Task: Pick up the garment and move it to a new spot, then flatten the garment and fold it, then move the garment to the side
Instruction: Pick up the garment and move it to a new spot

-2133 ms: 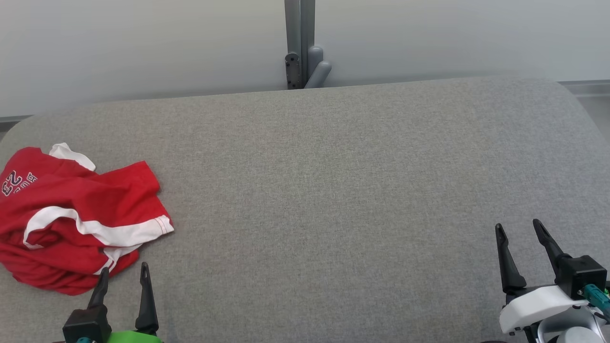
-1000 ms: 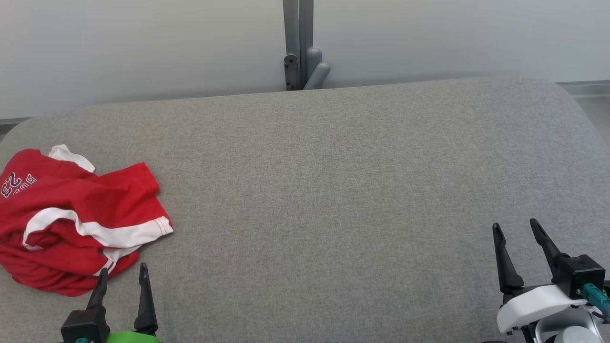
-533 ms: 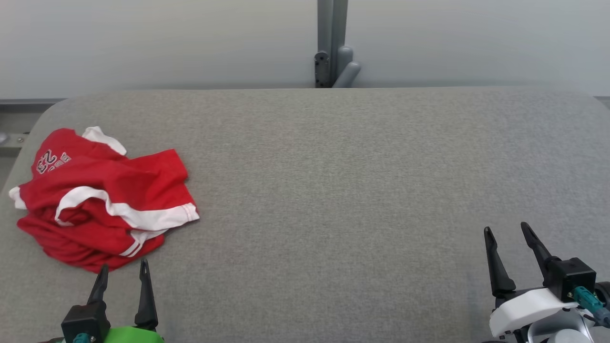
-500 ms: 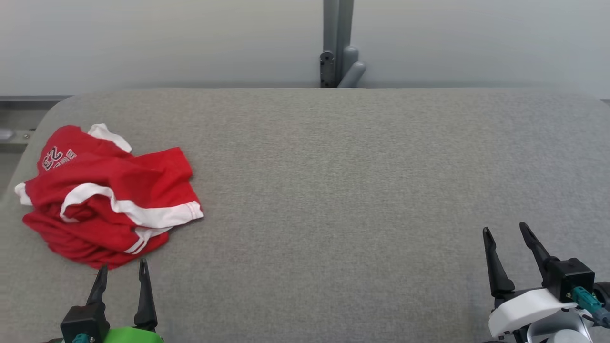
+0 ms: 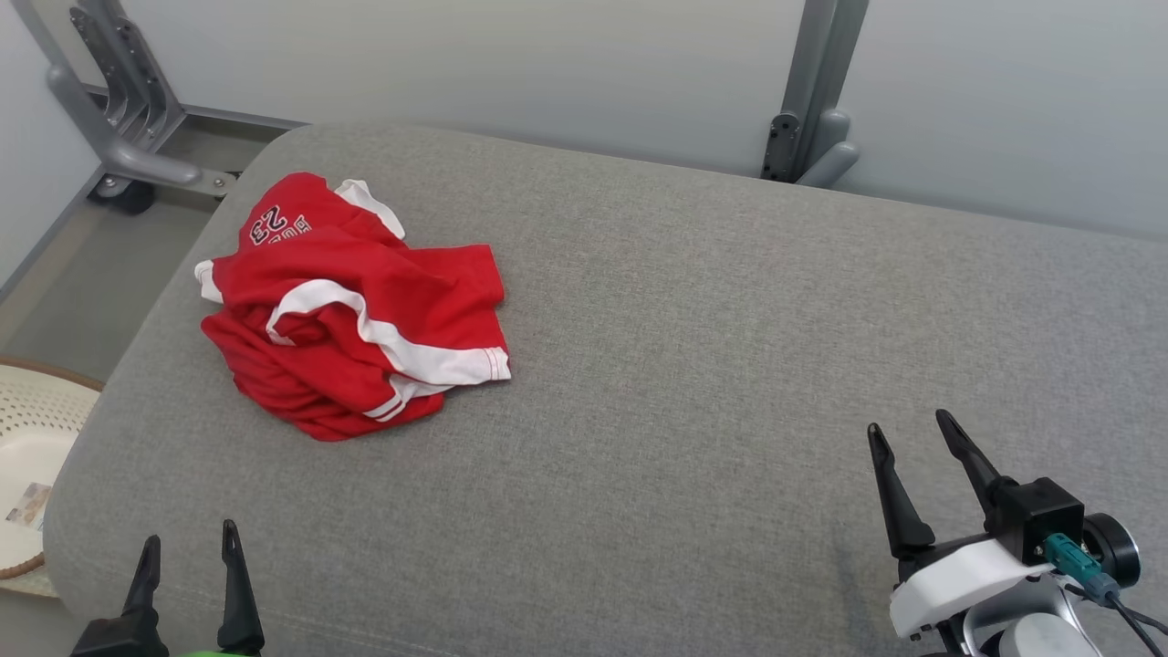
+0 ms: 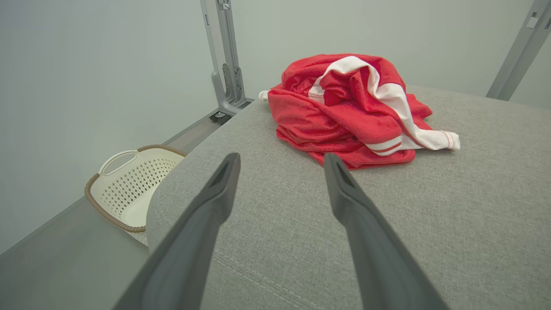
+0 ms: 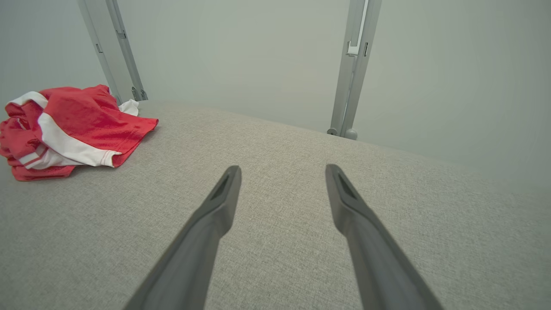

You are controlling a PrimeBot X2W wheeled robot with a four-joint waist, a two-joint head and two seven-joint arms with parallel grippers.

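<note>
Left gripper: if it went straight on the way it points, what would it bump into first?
Probably the red garment, crumpled on the grey cushion ahead of the left gripper; depth is unclear.

Basket (image 5: 38,412) cut by left edge; garment (image 5: 365,306) lettering partly folded under.

Garment (image 5: 356,310) is soft red cloth with a faint sheen. Cushion (image 5: 684,365) is a coarse, matt grey weave. Basket (image 6: 129,189) is smooth perforated plastic. Post (image 5: 818,73) is smooth grey-painted metal.
</note>
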